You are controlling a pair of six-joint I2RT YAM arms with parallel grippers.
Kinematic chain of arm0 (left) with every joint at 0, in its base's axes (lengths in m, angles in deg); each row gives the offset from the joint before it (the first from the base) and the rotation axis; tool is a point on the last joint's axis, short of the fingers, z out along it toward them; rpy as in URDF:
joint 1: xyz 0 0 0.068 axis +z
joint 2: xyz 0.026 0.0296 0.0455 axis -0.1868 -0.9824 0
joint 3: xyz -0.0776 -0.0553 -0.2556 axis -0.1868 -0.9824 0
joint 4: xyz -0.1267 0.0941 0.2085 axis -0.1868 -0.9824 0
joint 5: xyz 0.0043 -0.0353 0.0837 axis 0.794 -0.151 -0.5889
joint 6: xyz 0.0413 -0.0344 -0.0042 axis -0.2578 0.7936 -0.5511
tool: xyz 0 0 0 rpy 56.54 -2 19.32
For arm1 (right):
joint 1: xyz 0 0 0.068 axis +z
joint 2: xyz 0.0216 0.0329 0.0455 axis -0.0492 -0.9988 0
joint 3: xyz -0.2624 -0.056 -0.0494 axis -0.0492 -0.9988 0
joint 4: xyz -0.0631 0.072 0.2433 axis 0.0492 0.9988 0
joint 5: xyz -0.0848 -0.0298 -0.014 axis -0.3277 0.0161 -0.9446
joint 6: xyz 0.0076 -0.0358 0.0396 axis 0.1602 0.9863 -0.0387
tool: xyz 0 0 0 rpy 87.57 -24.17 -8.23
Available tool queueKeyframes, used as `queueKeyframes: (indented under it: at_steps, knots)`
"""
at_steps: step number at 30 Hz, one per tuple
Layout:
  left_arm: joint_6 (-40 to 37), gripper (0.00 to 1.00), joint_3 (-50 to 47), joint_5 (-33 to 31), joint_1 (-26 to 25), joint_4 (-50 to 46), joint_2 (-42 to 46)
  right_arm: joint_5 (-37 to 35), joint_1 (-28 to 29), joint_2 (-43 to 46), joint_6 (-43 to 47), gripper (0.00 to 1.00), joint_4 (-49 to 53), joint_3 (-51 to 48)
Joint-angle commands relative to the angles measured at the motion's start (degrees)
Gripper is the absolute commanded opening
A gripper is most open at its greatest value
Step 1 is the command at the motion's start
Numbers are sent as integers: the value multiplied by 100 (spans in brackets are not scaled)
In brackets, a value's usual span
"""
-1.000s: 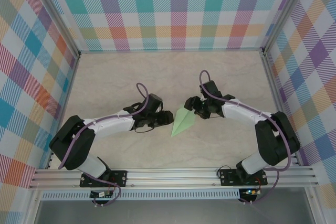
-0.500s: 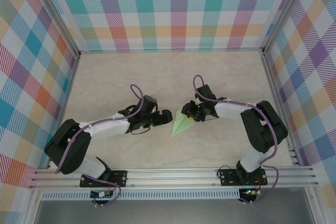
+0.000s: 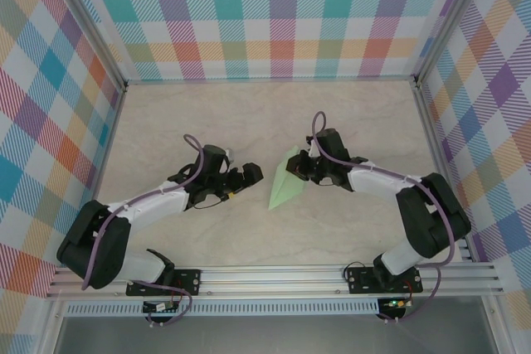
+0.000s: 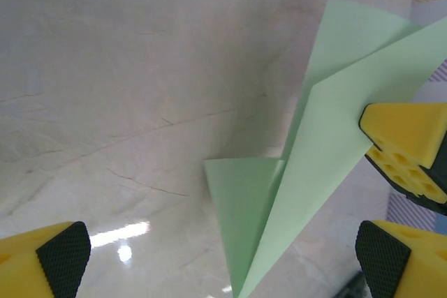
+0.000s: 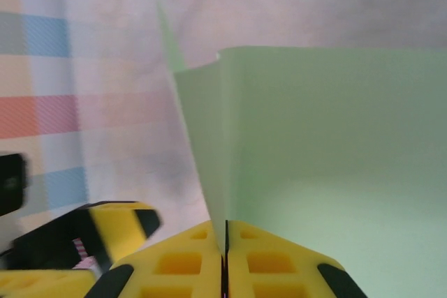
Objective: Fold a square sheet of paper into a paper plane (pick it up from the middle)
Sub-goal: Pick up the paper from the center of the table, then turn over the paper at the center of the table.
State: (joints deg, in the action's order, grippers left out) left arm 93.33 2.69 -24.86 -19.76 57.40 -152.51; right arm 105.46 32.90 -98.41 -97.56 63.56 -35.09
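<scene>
Paper plane (image 3: 284,187) (image 4: 328,151) (image 5: 335,151): pale mint-green dart, 1 central crease, wing flaps partly spread. Wide rear edge pinched between the closed fingers of right gripper (image 3: 301,170) (image 5: 225,246); sharp tip points away from it, toward near-left.

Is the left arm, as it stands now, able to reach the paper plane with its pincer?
Probably yes. The left pincer is open and faces the paper plane, with open table between them; the right pincer grips its other side.

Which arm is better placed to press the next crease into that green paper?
Probably the left: the left gripper is open and free, facing the paper plane, while the right gripper is shut on it.
</scene>
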Motion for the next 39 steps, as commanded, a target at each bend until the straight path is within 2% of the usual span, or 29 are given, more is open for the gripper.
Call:
queueKeyframes:
  at_steps: [1,5,14,26,32,35,39]
  knots:
    - [429,100,-91,902,150,707,281,764,-29,268,-141,9,-551,278]
    - [874,100,-168,1462,164,1446,394,1303,-73,354,-431,9,-716,538]
    - [1446,98,-214,1789,163,2587,567,2008,-73,368,-1021,11,-1178,794]
    - [1484,53,-205,1533,163,2655,763,2215,-73,458,-1008,14,-956,724]
    - [1364,27,-96,1579,165,2400,747,2179,-73,456,-878,18,-641,793]
    - [1242,17,-24,1530,157,2147,754,2047,-78,535,-711,24,-214,885]
    - [885,13,130,1377,161,1485,797,1531,-80,784,-233,39,858,1096]
